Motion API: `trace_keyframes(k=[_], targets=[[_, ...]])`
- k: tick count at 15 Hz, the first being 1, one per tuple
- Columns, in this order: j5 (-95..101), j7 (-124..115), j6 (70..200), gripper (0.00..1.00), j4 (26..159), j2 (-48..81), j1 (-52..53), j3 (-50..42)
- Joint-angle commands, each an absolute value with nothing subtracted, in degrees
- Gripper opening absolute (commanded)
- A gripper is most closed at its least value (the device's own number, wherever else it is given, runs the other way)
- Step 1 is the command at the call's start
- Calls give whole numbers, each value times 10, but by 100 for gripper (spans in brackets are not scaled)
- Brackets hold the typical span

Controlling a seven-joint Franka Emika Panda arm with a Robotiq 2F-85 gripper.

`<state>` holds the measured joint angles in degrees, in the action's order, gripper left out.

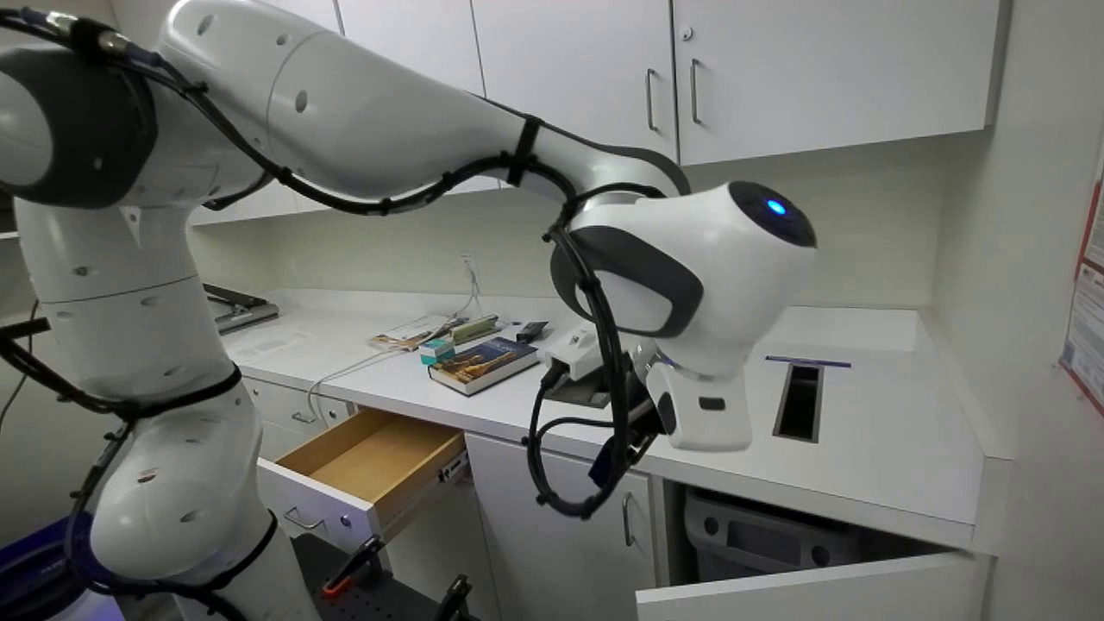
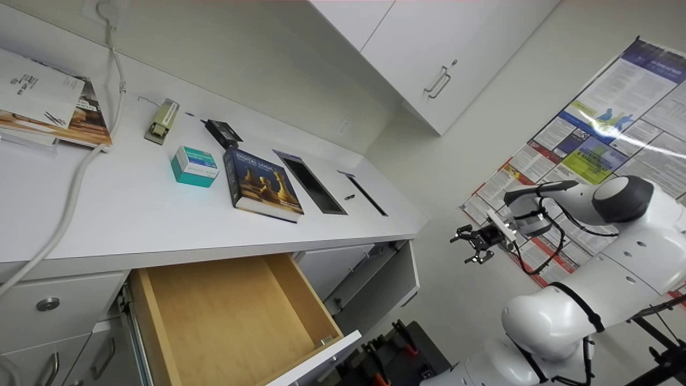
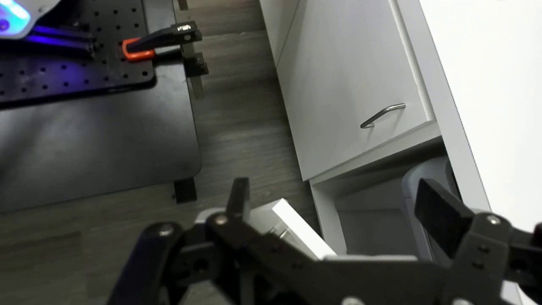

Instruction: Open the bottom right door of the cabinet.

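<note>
The bottom right door stands swung open in both exterior views, its white panel low in an exterior view and seen from its inner side in an exterior view. In the wrist view its bright top edge and silver handle show, partly hidden by my gripper. The white cabinet shows its neighbouring door, shut, with a bar handle. My gripper is open with nothing in it. In the wrist view its fingers are wide apart, above the opening and the door. I see no contact with the door.
A grey bin stands inside the opened compartment. A wooden drawer is pulled out. The countertop holds a book, a small teal box and cables. My black base table with clamps stands opposite the cabinet.
</note>
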<state>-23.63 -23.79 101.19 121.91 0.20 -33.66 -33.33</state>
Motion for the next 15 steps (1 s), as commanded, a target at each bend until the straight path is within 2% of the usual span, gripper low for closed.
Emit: trace_keyframes(k=[1, 4, 5, 10, 15], targets=[[-146, -275, 1128, 100, 1310, -85, -294, -285], [-79, -232, 1162, 100, 1355, -102, -281, -257], [-111, -255, 1137, 100, 1310, -68, -285, -264], [-90, -238, 1148, 100, 1337, -80, -281, -258], [24, -219, 1170, 100, 1327, -57, -257, -222]])
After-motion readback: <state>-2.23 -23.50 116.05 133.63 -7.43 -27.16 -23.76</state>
